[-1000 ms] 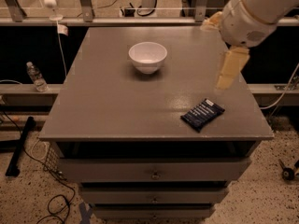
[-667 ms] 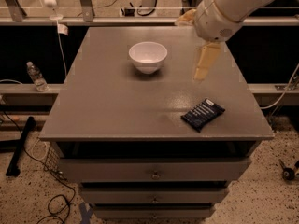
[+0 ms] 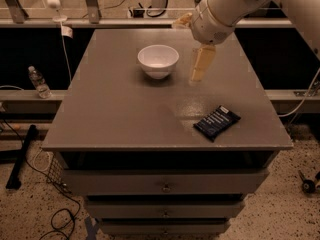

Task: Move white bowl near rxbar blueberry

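The white bowl (image 3: 158, 60) stands upright at the back middle of the grey tabletop (image 3: 115, 114). The rxbar blueberry (image 3: 217, 122), a flat dark navy wrapper with white text, lies near the front right corner, well apart from the bowl. My gripper (image 3: 199, 66) hangs from the white arm that reaches in from the top right. It is just right of the bowl and slightly above the table, pointing down, with nothing seen in it.
The table is a grey cabinet with drawers (image 3: 165, 186) below. A plastic water bottle (image 3: 38, 82) stands on a ledge to the left. Rails and cables run behind the table's back edge.
My gripper and arm have moved left across the back of the table, from above the bar's side toward the bowl. The bowl and the bar have not moved.
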Tool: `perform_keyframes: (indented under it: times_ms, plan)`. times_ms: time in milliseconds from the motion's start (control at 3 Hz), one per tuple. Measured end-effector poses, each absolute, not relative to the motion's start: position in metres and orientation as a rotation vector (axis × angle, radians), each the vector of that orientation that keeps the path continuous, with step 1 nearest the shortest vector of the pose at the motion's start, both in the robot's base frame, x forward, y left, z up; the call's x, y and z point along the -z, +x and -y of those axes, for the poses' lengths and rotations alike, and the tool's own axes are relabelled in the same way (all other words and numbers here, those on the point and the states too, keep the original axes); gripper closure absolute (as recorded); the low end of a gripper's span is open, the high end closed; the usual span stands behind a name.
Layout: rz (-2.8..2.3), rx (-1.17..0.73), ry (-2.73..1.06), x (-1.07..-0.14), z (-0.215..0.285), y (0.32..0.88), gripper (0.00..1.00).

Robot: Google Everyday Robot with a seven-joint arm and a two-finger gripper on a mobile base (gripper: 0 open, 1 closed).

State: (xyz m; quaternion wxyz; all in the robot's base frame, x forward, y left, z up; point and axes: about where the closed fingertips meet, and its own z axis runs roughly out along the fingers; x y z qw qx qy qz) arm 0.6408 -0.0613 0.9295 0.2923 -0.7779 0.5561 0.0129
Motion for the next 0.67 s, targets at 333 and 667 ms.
perform_keyframes:
  times_ms: [333, 667]
  plan:
    - [-1.426, -0.083, -2.086, -0.918, 0.056, 0.656, 0.0]
    - [-1.374, -0.103, -2.132, -0.902, 0.046, 0.67, 0.0]
